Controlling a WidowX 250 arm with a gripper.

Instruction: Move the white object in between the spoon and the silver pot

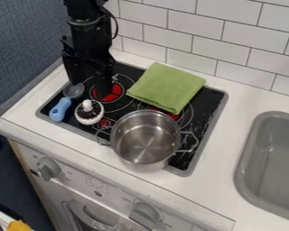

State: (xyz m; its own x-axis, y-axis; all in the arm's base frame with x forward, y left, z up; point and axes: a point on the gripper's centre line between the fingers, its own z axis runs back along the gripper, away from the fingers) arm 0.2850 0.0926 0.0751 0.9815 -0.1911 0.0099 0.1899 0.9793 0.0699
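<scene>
Yellow item (18, 226), lower left corner, closest to the camera; can't tell what it is. Next over, oven knob (48, 169) on the front panel. Spoon (60, 109), blue handle, grey bowl, lying on the left of the black stovetop (202, 104). Right beside it, apart from it: white object (89, 113), upright, round, dark speckled top, small white knob (86, 104) on it. It sits between spoon and silver pot (146, 140), so by placement I'd mark the move as done or close to it.

My pincer (90, 89) hangs just behind the object, fingers spread, nothing held. Handling guess: light and fairly stiff, material unclear. Knob looks like the quick pick but is small and may slip; if I need a nudge, I'd take the white rim from both sides, low, gentle squeeze, since the speckled top might be soft or crumbly. Watch the spoon bowl close under one finger, and the pot's near side; a careless close or swing could tip the object or shove the spoon. Otherwise I'd lift straight up and clear.

Green cloth (166, 87), folded, behind the pot. Sink (273, 158), far right, set into the white table (228, 135).
</scene>
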